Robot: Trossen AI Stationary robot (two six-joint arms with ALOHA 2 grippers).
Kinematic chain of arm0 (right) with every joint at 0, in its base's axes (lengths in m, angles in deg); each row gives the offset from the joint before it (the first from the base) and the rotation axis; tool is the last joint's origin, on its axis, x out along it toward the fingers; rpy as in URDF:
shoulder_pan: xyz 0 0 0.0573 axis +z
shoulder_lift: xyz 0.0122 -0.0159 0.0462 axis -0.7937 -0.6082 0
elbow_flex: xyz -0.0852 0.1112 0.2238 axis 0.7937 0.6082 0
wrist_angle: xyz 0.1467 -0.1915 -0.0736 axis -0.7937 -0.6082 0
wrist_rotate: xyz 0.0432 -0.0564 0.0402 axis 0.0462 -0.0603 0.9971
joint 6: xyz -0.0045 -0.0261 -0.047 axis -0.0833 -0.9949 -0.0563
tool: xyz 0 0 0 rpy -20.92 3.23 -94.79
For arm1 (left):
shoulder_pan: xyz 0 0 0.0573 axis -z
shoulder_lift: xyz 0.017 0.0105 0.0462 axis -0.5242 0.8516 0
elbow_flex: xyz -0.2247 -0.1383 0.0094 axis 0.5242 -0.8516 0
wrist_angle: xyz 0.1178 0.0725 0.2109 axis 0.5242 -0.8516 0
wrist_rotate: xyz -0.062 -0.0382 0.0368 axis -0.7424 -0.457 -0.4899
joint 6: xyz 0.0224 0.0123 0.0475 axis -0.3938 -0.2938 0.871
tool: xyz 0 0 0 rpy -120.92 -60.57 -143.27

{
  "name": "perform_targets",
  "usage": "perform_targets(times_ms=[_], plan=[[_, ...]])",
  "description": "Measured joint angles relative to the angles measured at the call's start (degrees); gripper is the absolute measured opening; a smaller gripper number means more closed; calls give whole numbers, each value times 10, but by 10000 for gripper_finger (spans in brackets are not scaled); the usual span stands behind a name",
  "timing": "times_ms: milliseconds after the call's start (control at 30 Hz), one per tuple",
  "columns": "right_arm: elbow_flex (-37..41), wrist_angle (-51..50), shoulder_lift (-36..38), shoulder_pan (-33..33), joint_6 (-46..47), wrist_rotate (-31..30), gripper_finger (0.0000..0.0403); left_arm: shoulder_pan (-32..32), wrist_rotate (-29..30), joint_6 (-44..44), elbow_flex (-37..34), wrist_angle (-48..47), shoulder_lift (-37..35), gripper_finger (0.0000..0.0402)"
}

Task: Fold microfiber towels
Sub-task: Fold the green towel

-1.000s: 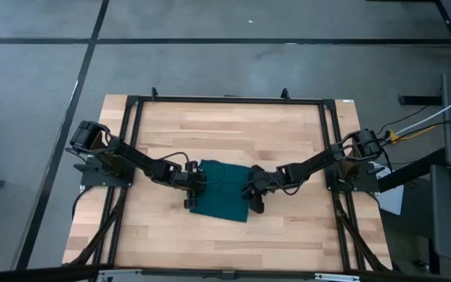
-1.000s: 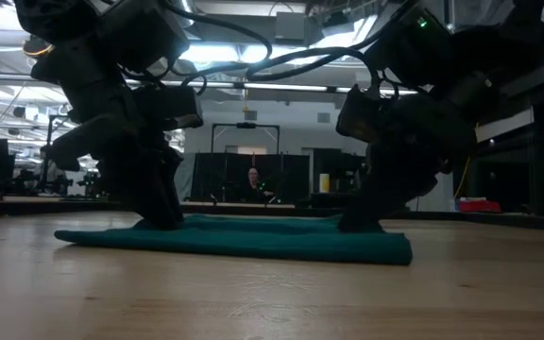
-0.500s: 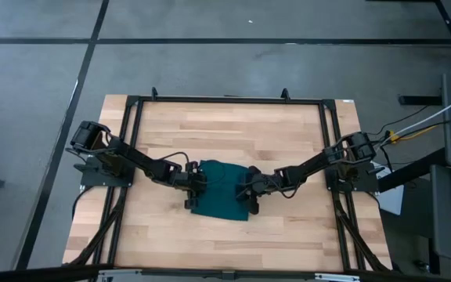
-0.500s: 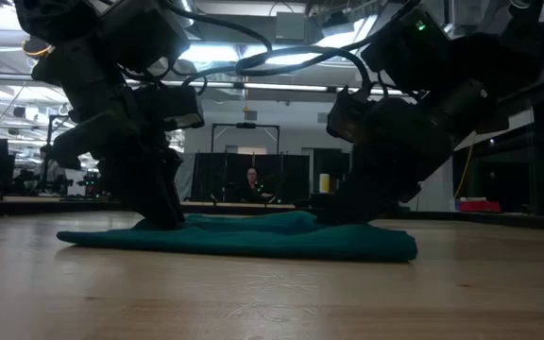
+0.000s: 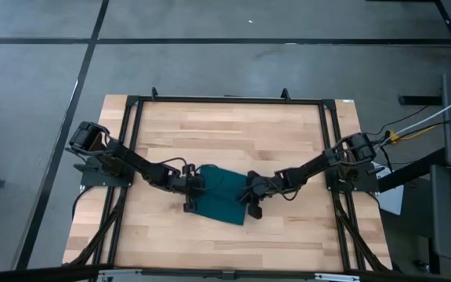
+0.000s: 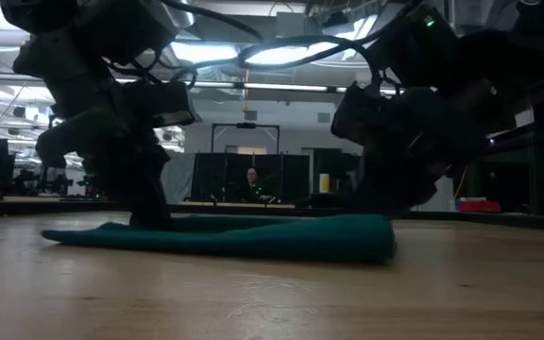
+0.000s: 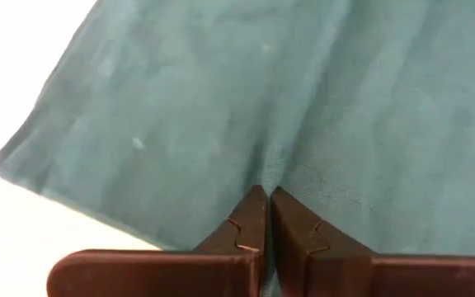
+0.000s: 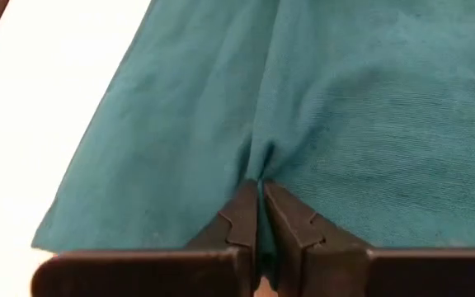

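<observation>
The dark teal microfiber towel (image 5: 220,196) lies flat on the wooden table near its middle. My left gripper (image 5: 196,188) is at the towel's left edge and is shut on the cloth (image 7: 266,191). My right gripper (image 5: 249,196) is at the towel's right edge and is shut on the cloth too (image 8: 259,186). In the low view the towel (image 6: 225,236) is a low strip on the table, thicker at its right end (image 6: 371,238), with an arm coming down on each end. My left gripper pinches a small raised pucker of the towel (image 7: 264,169) between its two fingertips, a little in from the left edge. The fingers slant down from the table's left. The rest of the towel lies on the table. My right gripper pinches a small pucker of the towel (image 8: 258,165) between its two fingertips, a little in from the right edge. The fingers slant down from the table's right. Creases run from the pinch into the cloth, which otherwise lies on the table.
A black frame (image 5: 225,100) runs round the table top, with the arm bases at its left (image 5: 92,157) and right (image 5: 358,160) sides. Bare wood lies on the near and far sides of the towel. A person (image 6: 253,179) sits far off in the room behind.
Both grippers have closed on the towel's side edges and pulled small puckers of cloth up between their fingertips. My right gripper has gone down a little and bunched the right edge. In the low view the towel has slid slightly left.
</observation>
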Motion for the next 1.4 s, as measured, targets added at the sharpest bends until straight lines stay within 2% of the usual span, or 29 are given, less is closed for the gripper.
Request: perform_targets(times_ms=[333, 433, 533, 833, 967, 1167, 1400], plan=[[-13, -31, 19, 39, -21, -82, 11, 24, 37, -48, -1, -5, -54, 4], [-15, -34, 19, 41, -14, -88, 15, 26, 35, -53, -1, -4, -54, 4], [-15, -33, 20, 39, -13, -89, 49, 25, 30, -50, -1, -1, -54, 14], [-16, -25, 21, 25, 12, -90, 195, 13, 45, -3, -1, -5, -52, 53], [-16, -24, 21, 20, 22, -90, 231, 2, 49, 17, -1, -14, -52, 72], [-17, -11, 21, 12, 14, -82, 227, -3, 44, 40, -1, -35, -52, 87], [-18, 24, 28, -1, 8, -61, 214, -3, 32, 43, -1, -32, -52, 85]])
